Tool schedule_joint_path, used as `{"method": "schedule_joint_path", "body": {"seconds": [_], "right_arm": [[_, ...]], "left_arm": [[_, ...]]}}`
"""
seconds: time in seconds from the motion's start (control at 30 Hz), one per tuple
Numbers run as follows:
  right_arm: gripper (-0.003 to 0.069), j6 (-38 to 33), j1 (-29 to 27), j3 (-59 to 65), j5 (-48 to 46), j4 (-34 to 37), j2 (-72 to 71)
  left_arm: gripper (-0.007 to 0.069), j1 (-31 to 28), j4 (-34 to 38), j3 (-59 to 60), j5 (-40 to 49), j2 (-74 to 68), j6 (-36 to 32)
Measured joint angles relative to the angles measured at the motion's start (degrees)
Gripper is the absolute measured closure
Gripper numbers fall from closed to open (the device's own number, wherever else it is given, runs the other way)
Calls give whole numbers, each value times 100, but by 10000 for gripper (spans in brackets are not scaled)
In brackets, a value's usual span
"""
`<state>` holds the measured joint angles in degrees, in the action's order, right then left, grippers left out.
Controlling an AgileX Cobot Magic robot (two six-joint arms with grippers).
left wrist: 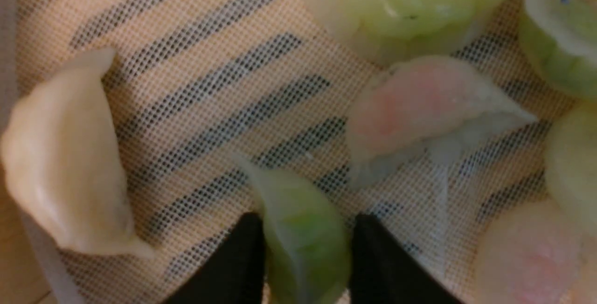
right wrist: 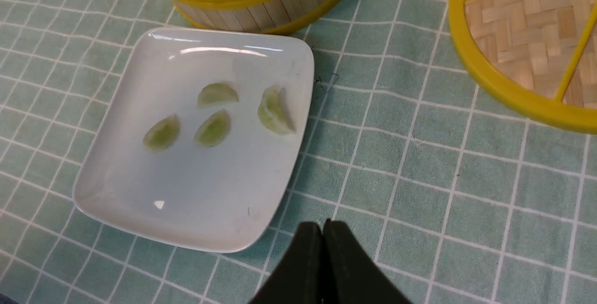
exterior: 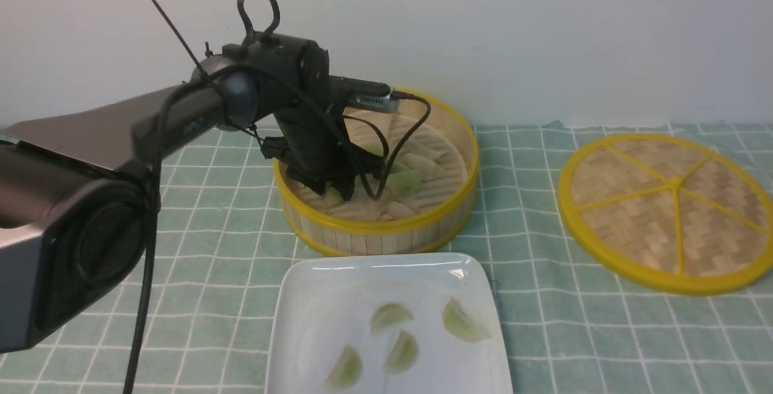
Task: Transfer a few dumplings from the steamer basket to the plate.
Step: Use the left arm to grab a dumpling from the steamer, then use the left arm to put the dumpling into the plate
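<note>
My left gripper (exterior: 338, 191) reaches down into the steamer basket (exterior: 423, 225). In the left wrist view its two black fingers (left wrist: 242, 252) are on either side of a green dumpling (left wrist: 303, 243) that lies on the mesh floor, and my left gripper (left wrist: 305, 220) is closing on it. More green dumplings (left wrist: 410, 1) lie further in. The white plate (exterior: 326, 297) stands in front of the basket with several green dumplings (exterior: 391, 315) on it. My right gripper (right wrist: 322, 224) hovers shut and empty over the cloth beside a corner of the plate (right wrist: 186, 201).
A whitish dumpling (left wrist: 65, 164) and a pinkish one (left wrist: 419, 103) lie close to the dumpling between the left fingers. The flat woven lid (exterior: 667, 209) with yellow spokes rests on the green checked cloth (exterior: 531, 297) to the right of the basket.
</note>
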<state>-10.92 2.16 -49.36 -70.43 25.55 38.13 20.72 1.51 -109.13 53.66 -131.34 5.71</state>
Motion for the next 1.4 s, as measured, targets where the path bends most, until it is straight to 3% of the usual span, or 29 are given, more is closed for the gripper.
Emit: {"method": "schedule_joint_path", "body": {"seconds": [0.3,0.53,0.77,1.07,1.27,1.33,1.4], "right_arm": [[673,0,0,0,-6,0,0],[673,0,0,0,-62,0,0],[673,-72,0,0,-184,0,0],[673,-135,0,0,-190,28,0],[673,-402,0,0,-190,49,0],[673,-599,0,-19,-190,97,20],[673,-736,0,-101,-185,200,155]], "left_arm": [[430,0,118,-422,1477,743,-444],[430,13,549,412,1638,1998,-899],[430,339,898,2516,1452,2493,-911],[428,1076,922,3042,257,1927,-1498],[202,1162,926,3012,-57,1657,-1588],[158,1162,785,2872,194,1694,-1448],[176,1162,534,2700,484,1804,-1294]]}}
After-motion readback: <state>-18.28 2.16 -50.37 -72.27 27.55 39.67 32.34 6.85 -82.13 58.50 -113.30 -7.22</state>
